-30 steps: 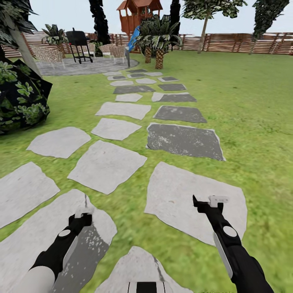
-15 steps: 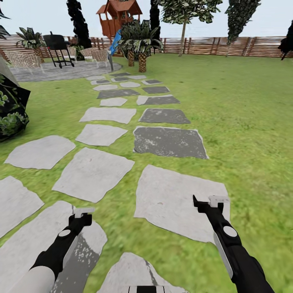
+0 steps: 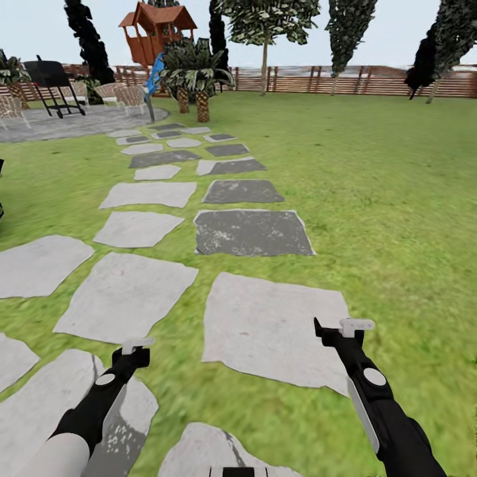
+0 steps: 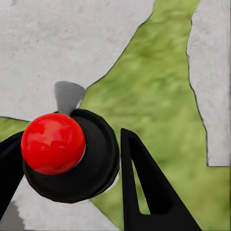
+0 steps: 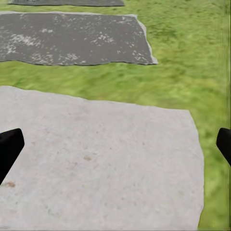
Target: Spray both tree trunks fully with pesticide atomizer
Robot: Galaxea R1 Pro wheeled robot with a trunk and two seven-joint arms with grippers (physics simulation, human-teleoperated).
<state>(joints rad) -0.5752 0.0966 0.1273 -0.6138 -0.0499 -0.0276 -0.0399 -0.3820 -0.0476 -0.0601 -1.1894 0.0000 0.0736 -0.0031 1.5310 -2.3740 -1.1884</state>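
The pesticide atomizer is in view, but the two trees are out of view. Green grass floor (image 3: 384, 199) spreads ahead and to the right, crossed by a path of grey stepping stones (image 3: 271, 328). My left gripper (image 3: 136, 346) hangs low over a pale stone and holds the pesticide atomizer; in the left wrist view its black fingers (image 4: 144, 192) stand apart over grass and stone, with a red ball on a black disc (image 4: 53, 143) between them. My right gripper (image 3: 344, 326) is held over a large pale stone (image 5: 96, 159), open wide, with nothing between its fingertips.
The garden's brown slat fence (image 3: 371, 79) closes the far side. A wooden playhouse (image 3: 158, 30), short palms (image 3: 192, 73), dark cone conifers (image 3: 351, 26) and a black grill (image 3: 50, 79) on a grey round patio (image 3: 59, 122) stand at the back.
The whole view has swung to the right: stones, patio and playhouse slid left, and the dark bush at the left edge left the picture. Both arms hold the same pose.
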